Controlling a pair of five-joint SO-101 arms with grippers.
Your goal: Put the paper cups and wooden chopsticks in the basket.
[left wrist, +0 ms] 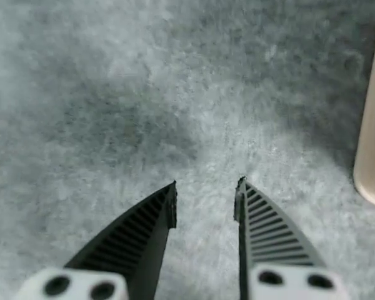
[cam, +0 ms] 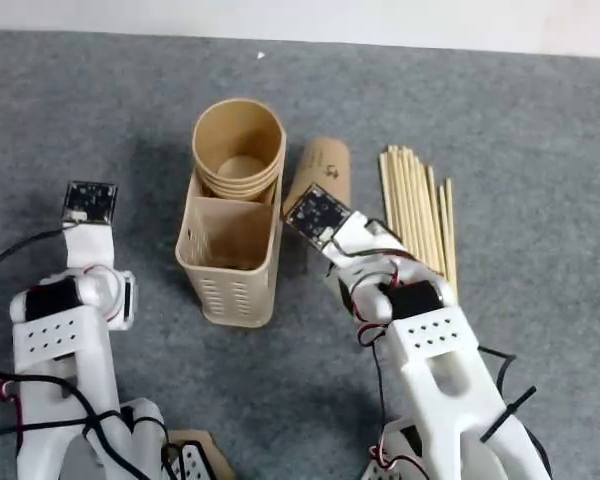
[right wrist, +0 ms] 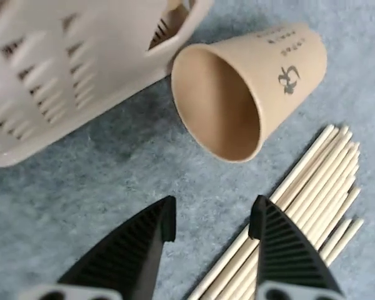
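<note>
Right of the basket (cam: 230, 290), right gripper (right wrist: 212, 219) gapes near the tipped cup (right wrist: 250, 87); a nudge probably rolls it. Left gripper (left wrist: 206, 190) gapes too.

A beige slotted plastic basket (cam: 230, 290) stands upright, off to one side of the right gripper (right wrist: 212, 209). A stack of brown paper cups (cam: 239, 150) sits in the basket's compartment farther from the gripper. Another brown paper cup (right wrist: 250, 87) lies on its side just ahead of the fingertips, mouth towards them. Pale wooden chopsticks (right wrist: 300, 194) lie flat beside one fingertip.

In my right wrist view, the fallen paper cup (right wrist: 262, 87) carries dark print (right wrist: 289, 79) on its side (an emblem plus a short line of characters); I can't read any of it.
</note>
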